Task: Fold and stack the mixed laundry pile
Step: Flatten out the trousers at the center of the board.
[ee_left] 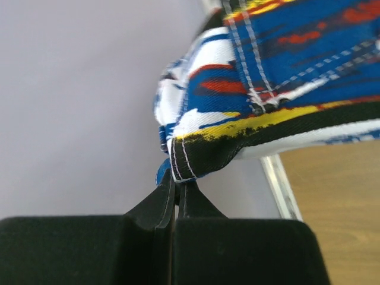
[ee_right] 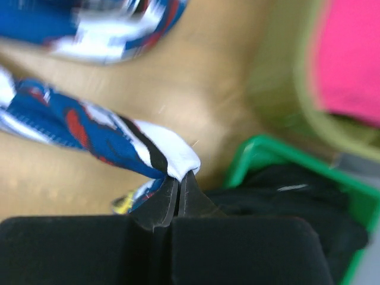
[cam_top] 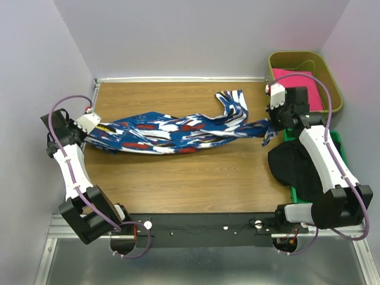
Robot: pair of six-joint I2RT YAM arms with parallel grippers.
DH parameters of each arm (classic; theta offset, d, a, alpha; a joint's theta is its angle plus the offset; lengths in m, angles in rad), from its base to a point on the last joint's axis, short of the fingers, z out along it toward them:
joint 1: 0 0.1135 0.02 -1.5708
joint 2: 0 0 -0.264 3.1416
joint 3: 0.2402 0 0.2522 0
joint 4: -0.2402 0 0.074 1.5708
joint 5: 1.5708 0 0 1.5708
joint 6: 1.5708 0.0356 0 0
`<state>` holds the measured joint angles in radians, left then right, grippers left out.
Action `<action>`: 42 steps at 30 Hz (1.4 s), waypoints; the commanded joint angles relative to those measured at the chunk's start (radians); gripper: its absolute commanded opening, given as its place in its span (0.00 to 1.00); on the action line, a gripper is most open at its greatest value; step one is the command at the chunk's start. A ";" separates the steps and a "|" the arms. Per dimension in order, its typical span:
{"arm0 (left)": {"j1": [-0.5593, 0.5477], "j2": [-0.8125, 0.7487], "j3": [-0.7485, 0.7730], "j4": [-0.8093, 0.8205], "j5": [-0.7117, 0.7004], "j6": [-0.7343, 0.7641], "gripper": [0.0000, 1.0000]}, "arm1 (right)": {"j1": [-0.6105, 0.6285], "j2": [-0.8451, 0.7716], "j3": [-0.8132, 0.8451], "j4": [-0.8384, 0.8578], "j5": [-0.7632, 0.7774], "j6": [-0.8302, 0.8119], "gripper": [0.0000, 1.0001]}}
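Observation:
The long blue cloth with white, red and black blotches hangs stretched across the table between my two grippers. My left gripper is shut on its left end, and the left wrist view shows the jaws pinching a black stitched corner of the cloth. My right gripper is shut on its right end, and the right wrist view shows the jaws pinching a white corner of the cloth. The plain black garment lies heaped over the green bin at the right; it also shows in the right wrist view.
An olive bin at the back right holds a bright pink folded cloth. A green bin sits under the black garment at the right edge. The wooden table is walled on the left, back and right.

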<state>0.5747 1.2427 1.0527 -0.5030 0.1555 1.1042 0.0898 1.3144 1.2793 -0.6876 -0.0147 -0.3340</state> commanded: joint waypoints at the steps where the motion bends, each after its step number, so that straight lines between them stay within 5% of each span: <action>1: -0.006 -0.032 -0.071 -0.031 -0.001 0.128 0.00 | -0.007 0.040 -0.095 -0.131 -0.146 -0.039 0.01; 3: -0.015 0.006 -0.050 -0.034 0.004 0.114 0.00 | -0.007 0.138 -0.084 -0.153 -0.205 -0.042 0.01; 6: -0.027 0.093 0.035 -0.037 0.021 0.031 0.00 | -0.007 0.271 0.003 -0.133 -0.171 -0.002 0.18; 7: -0.039 0.119 0.062 -0.046 0.021 -0.010 0.00 | -0.007 0.295 0.040 -0.112 -0.150 0.010 0.38; 10: -0.047 0.198 0.154 -0.081 0.019 -0.058 0.00 | -0.007 0.341 0.162 -0.124 -0.113 0.032 0.69; 12: -0.049 0.218 0.171 -0.083 0.010 -0.072 0.00 | -0.007 0.318 0.178 -0.135 -0.119 0.012 0.73; 20: -0.053 0.227 0.109 -0.046 -0.001 -0.090 0.00 | 0.117 0.186 -0.107 -0.136 -0.189 -0.050 0.68; 34: -0.055 0.245 0.132 -0.048 -0.034 -0.096 0.00 | 0.309 0.264 -0.399 0.196 0.208 -0.042 0.72; 36: -0.055 0.241 0.122 -0.040 -0.036 -0.096 0.00 | 0.312 0.272 -0.423 0.227 0.272 -0.042 0.67; 39: -0.053 0.238 0.121 -0.031 -0.039 -0.095 0.00 | 0.312 0.273 -0.426 0.261 0.329 -0.049 0.41; 40: -0.053 0.236 0.122 -0.031 -0.039 -0.096 0.00 | 0.312 0.272 -0.420 0.255 0.337 -0.048 0.25; 42: -0.055 0.228 0.128 -0.025 -0.033 -0.102 0.00 | 0.312 0.243 -0.394 0.241 0.344 -0.046 0.12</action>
<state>0.5278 1.4891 1.1698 -0.5629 0.1257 1.0195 0.4004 1.5772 0.8726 -0.5018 0.2077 -0.3763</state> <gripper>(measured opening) 0.021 0.303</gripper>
